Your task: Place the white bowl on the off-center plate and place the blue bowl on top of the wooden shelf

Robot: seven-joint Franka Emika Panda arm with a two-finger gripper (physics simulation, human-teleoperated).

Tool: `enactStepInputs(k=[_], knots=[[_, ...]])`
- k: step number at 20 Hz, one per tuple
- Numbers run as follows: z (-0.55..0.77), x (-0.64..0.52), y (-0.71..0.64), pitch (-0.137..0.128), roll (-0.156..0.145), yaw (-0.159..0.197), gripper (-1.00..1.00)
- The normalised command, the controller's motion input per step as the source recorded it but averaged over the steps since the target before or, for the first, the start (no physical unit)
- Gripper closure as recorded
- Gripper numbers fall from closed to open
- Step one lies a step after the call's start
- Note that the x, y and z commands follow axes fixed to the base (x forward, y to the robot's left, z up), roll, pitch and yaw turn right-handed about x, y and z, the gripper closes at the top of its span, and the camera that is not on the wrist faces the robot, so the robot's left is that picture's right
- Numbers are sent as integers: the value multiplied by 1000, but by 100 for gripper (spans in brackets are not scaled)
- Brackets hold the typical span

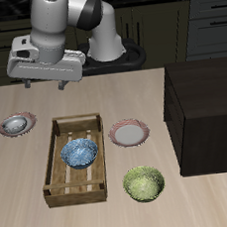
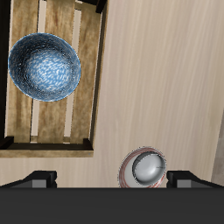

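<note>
The white bowl (image 1: 18, 123) (image 2: 146, 167), with a greyish glossy inside, sits on the off-center plate (image 1: 5, 127) (image 2: 127, 163), whose pink-red rim shows around it. The blue bowl (image 1: 79, 152) (image 2: 45, 66) lies inside the light slatted crate (image 1: 55, 142) (image 2: 25, 22). The dark wooden shelf (image 1: 207, 110) stands at the table's side, its flat top bare. My gripper (image 1: 45, 85) (image 2: 112, 179) hangs open above the table, between the white bowl and the crate, farther back than both. It holds nothing, and its fingertips (image 2: 39, 179) are wide apart.
A second pink-rimmed plate (image 1: 129, 134) lies empty between the crate and the shelf. A yellow-green bowl (image 1: 144, 184) rests near the table's front edge, beside the crate's corner.
</note>
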Motion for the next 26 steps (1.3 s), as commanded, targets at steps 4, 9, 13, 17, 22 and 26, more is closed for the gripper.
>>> enactStepInputs(k=[4, 9, 13, 17, 22, 26], knots=[[40, 296, 291, -1, 8, 24, -100], [-44, 314, 286, 17, 0, 39, -100], [-169, 257, 326, 22, 11, 38, -100], [-170, 139, 203, 15, 2, 57, -100], [-318, 124, 101, 28, -2, 69, -100], [-352, 65, 37, 40, 1, 48, -100]])
